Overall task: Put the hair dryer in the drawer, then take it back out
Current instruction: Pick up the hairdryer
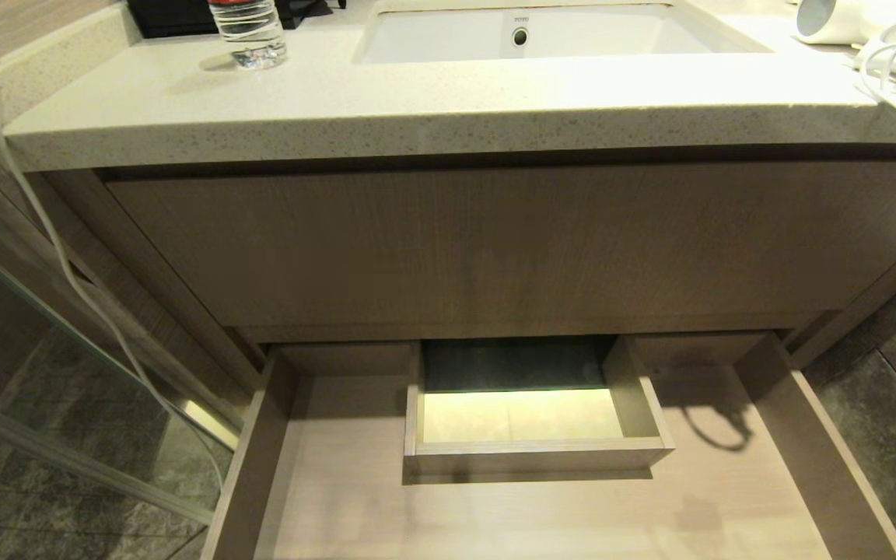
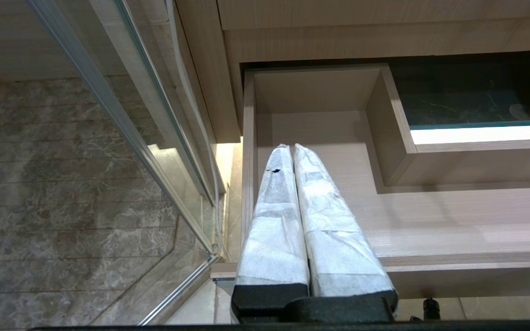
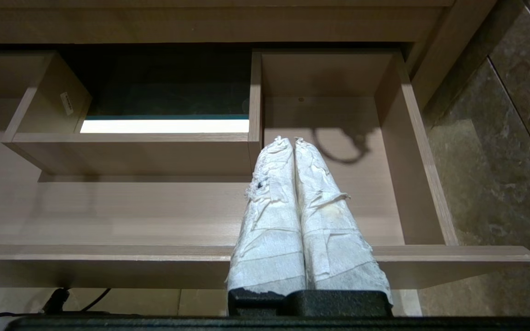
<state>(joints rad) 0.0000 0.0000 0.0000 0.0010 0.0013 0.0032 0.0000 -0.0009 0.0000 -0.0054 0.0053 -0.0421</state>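
On countertop corner, white hair dryer (image 1: pixel 833 19), round barrel, looped cord, both pincers clenched

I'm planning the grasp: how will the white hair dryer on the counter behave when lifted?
The small white hair dryer with a round barrel looks like rigid plastic, so it should probably keep its shape. Its looped white cord spills over the speckled stone counter's edge, so it will likely dangle and could snag. The rounded barrel may roll if nudged.
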